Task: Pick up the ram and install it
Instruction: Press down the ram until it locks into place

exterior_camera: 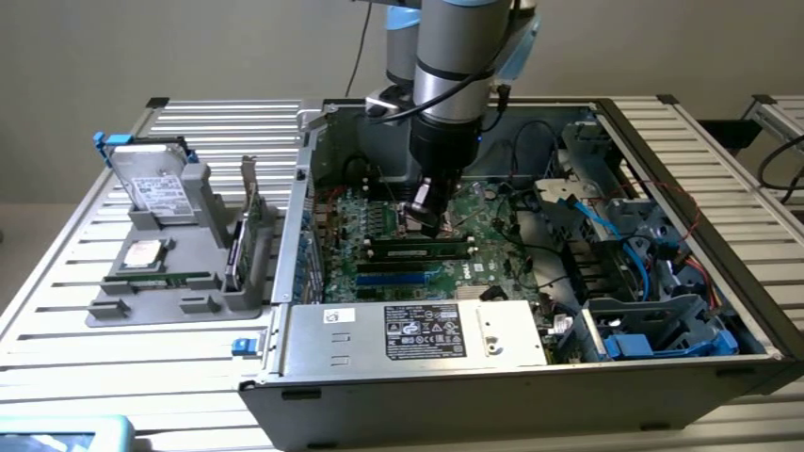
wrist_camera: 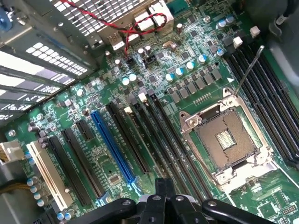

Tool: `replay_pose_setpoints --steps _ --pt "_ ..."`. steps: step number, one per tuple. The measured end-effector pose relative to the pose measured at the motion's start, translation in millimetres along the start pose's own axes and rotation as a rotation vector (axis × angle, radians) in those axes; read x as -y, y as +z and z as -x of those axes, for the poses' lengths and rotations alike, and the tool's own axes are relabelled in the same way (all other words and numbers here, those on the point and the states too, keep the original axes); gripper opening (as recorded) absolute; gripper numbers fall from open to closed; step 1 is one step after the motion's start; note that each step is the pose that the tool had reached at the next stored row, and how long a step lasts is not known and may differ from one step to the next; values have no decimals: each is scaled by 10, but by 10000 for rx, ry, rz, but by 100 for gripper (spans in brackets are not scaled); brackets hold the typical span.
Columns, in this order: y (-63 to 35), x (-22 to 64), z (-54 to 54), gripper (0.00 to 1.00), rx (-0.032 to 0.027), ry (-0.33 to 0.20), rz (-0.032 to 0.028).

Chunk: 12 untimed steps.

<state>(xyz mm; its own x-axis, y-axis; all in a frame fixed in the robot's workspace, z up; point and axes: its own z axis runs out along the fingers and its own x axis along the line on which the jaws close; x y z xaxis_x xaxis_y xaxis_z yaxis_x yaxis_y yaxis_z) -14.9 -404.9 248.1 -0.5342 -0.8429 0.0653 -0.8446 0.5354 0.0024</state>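
Single arm is reaching down into the open black-and-silver computer case, which sits on the slatted aluminium table. The black gripper is low over the green motherboard, close above the row of long black memory slots. The jaws are shut, holding nothing.

The ram, a narrow green circuit-board stick, looks to be outside the case. It lies along the front of the grey plastic parts holder at the exterior view's left, well apart from the gripper.

The same holder carries a silver boxy hard drive standing tilted at the back. A taller green expansion card with a metal bracket stands on edge beside the case wall.

In the wrist view the square metal CPU socket is open and bare, with its lever raised. The blue expansion slot lies on the other side of the memory slots from the socket.

A dark bar with pale end clips crosses the board just in front of the gripper. I can't tell if it's a fitted stick or a bare slot.
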Motion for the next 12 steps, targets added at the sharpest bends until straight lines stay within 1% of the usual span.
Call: replay_pose_setpoints --steps 8,12 --pt "1 0 0 11 3 1213 80" --pt "2 0 0 11 1 1743 110"
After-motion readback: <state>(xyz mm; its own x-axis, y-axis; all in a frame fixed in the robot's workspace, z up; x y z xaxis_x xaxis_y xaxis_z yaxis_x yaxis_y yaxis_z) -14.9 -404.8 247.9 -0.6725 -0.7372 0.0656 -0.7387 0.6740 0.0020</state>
